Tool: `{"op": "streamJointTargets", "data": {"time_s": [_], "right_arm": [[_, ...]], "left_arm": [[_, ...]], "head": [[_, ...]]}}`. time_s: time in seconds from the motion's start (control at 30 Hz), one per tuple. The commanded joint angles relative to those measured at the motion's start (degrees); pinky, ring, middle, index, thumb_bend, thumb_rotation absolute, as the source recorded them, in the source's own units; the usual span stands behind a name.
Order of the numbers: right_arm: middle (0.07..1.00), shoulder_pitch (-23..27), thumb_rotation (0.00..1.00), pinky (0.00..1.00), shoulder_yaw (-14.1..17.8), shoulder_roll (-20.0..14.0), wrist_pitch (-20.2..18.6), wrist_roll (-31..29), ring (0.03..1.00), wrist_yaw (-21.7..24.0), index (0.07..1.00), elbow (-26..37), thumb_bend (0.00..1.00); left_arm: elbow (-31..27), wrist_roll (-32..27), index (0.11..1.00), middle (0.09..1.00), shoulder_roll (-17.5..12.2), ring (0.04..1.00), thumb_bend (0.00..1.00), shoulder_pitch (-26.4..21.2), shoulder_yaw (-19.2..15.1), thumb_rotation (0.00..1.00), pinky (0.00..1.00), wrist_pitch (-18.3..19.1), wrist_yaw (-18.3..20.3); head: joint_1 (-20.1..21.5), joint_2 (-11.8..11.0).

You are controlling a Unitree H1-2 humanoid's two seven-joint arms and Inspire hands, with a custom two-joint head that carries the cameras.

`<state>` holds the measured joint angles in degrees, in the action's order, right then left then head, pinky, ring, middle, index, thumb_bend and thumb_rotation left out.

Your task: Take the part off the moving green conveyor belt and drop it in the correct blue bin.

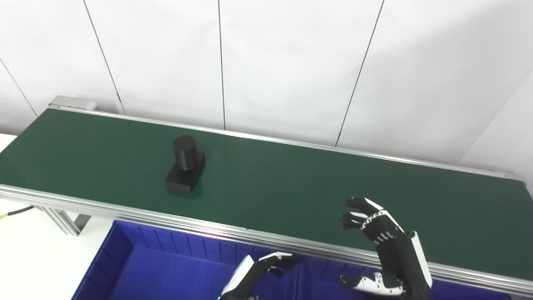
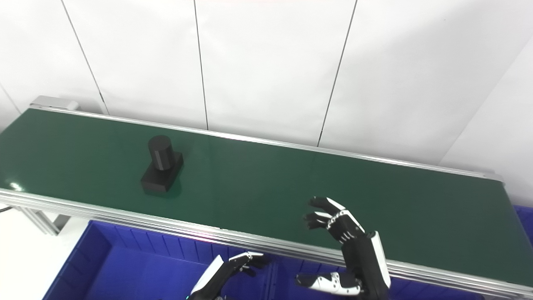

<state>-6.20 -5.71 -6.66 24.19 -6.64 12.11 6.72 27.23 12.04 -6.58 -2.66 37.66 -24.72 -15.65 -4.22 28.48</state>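
Note:
A black part [image 1: 185, 164], a short cylinder standing on a rectangular base, sits on the green conveyor belt [image 1: 291, 183] left of the middle, near the front rail. My right hand [image 1: 385, 246] is open and empty, raised over the belt's front edge well to the right of the part, fingers spread and thumb out low. My left hand [image 1: 260, 268] is low over the blue bin [image 1: 137, 266], below the belt's front rail, fingers loosely extended and holding nothing. The part also shows in the right eye view [image 2: 161, 170].
An aluminium rail [image 1: 166, 221] runs along the belt's front edge. A divider [image 1: 297, 277] separates the left blue bin from another blue compartment under my right hand. A white panelled wall stands behind the belt. A cable [image 1: 14, 211] lies at far left.

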Motion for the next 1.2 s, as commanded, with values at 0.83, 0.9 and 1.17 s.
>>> {"op": "streamJointTargets", "data": {"time_s": [0.83,0.9,1.17], "right_arm": [[0.814,19.1,0.23,0.64,2.2,4.0,2.7,5.1,0.711,-3.3,0.825,-21.8,0.94],[0.809,20.3,0.23,0.64,2.2,4.0,2.7,5.8,0.705,-3.8,0.814,-23.1,0.95],[0.802,25.1,0.25,0.61,2.1,4.7,2.7,6.2,0.697,-4.6,0.801,-29.3,0.96]], "left_arm": [[2.7,-0.9,0.74,0.774,0.5,0.752,0.88,-3.0,1.7,0.13,0.67,-2.2,-3.4],[3.0,-0.7,0.739,0.773,0.6,0.751,0.88,-3.2,1.9,0.13,0.66,-2.2,-3.7],[3.7,-0.4,0.739,0.769,0.5,0.742,0.88,-3.7,2.7,0.15,0.65,-2.2,-4.8]], "head": [[0.7,-2.0],[0.8,-2.1],[0.8,-2.4]]}}
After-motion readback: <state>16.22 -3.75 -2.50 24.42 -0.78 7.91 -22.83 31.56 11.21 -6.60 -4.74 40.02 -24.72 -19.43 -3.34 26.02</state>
